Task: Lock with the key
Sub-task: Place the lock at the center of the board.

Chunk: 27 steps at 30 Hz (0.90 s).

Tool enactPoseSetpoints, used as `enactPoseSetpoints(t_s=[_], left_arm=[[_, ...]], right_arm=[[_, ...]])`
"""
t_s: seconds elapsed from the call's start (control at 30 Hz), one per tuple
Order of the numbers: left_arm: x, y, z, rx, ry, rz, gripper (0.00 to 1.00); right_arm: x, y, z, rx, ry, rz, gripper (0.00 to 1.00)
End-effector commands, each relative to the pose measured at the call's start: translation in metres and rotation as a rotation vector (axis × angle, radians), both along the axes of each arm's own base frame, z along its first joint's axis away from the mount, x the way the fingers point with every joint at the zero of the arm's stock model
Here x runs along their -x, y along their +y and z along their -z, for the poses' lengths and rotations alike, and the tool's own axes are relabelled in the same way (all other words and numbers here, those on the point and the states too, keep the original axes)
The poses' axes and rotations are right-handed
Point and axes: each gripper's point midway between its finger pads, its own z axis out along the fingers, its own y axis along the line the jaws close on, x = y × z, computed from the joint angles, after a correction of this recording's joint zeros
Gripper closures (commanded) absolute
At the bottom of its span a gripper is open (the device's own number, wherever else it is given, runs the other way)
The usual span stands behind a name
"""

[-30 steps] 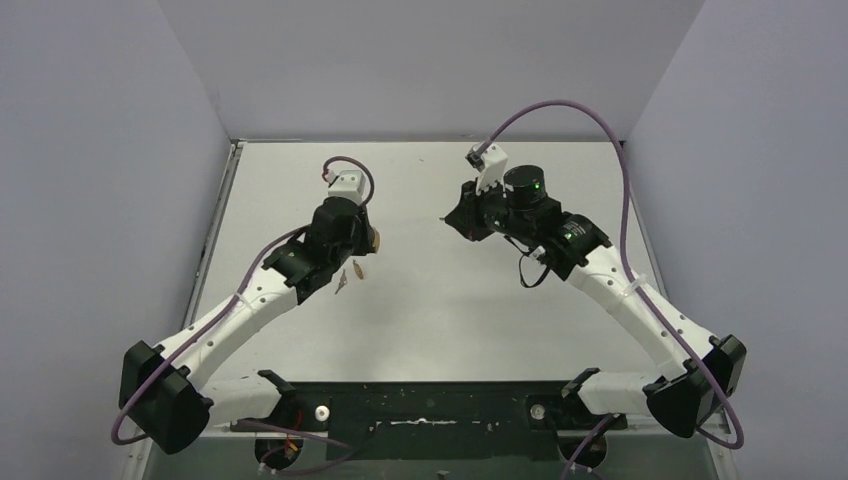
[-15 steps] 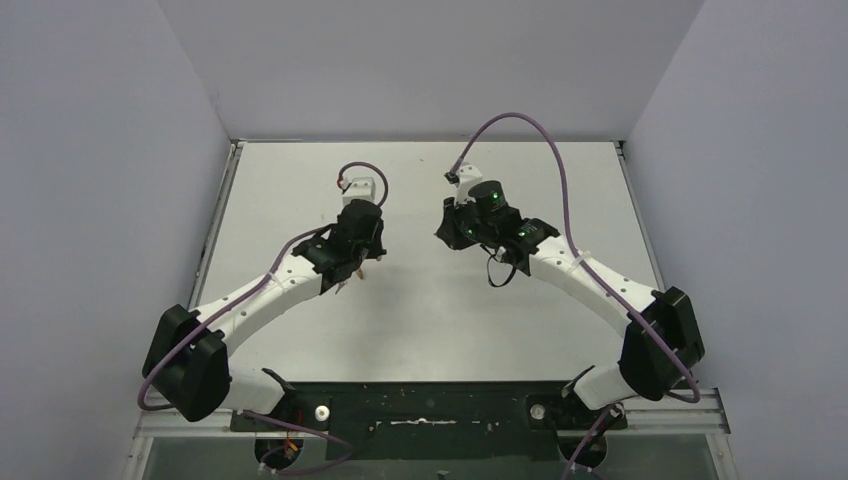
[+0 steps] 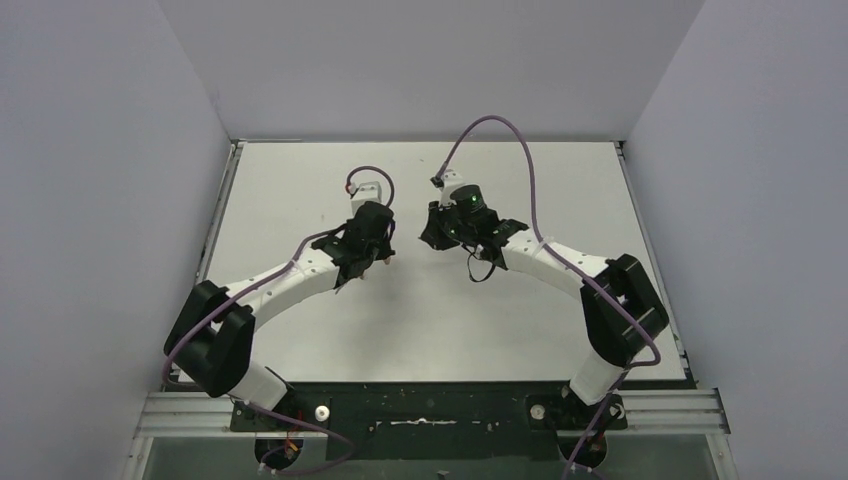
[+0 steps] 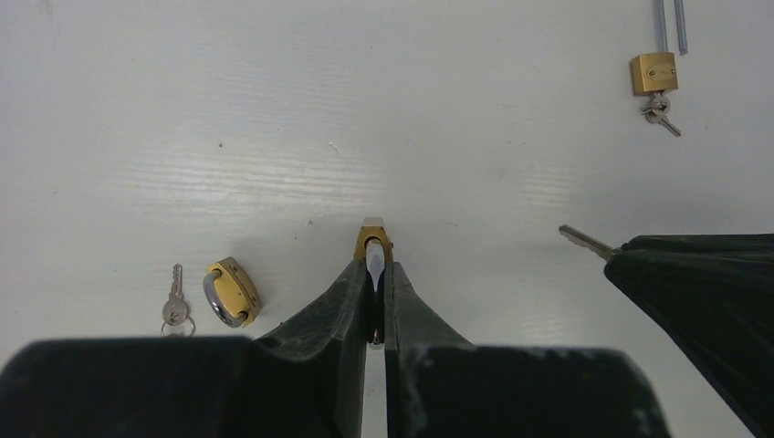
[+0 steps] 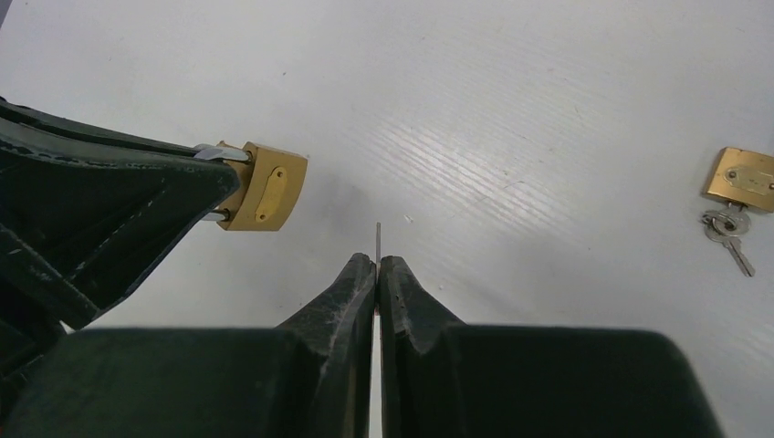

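Since a second ago both arms have swung inward, bringing the left gripper and right gripper close together over mid-table. The left arm is clamped on the brass padlock by its shackle. The right arm pinches the key, its blade near the padlock but not touching.

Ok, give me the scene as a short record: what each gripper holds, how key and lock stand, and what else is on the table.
left gripper: shut on the shackle of a small brass padlock
right gripper: shut on a thin silver key, blade past the fingertips
key to lock: apart, not inserted; the padlock sits left of the key tip in the right wrist view
spares on white table: second brass padlock with keys at it; third brass padlock lying beside a loose ringed key, not touching
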Motion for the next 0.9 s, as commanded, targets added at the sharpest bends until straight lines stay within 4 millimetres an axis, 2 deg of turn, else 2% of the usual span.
enactPoseSetpoints(t_s=[0.0, 0.13, 0.27, 0.5, 0.73, 0.87], left_arm=[[-0.026, -0.017, -0.029, 0.095, -0.113, -0.028, 1.0], [-0.028, -0.018, -0.02, 0.084, -0.098, -0.034, 1.0], [-0.029, -0.021, -0.009, 0.085, -0.076, -0.038, 1.0], [-0.032, -0.028, 0.006, 0.101, -0.051, -0.04, 1.0], [-0.031, -0.026, 0.018, 0.086, -0.018, -0.064, 1.0], [-0.03, -0.028, 0.024, 0.086, 0.003, -0.06, 1.0]], right_arm=[[-0.019, 0.02, -0.009, -0.071, -0.048, -0.017, 1.0], [-0.021, 0.028, 0.015, -0.067, -0.002, -0.031, 1.0], [-0.026, 0.034, 0.029, -0.066, 0.015, -0.039, 1.0], [-0.031, 0.041, 0.042, -0.072, 0.037, -0.052, 1.0], [-0.033, 0.043, 0.058, -0.079, 0.069, -0.046, 1.0], [-0.035, 0.045, 0.065, -0.091, 0.086, -0.043, 0.96]])
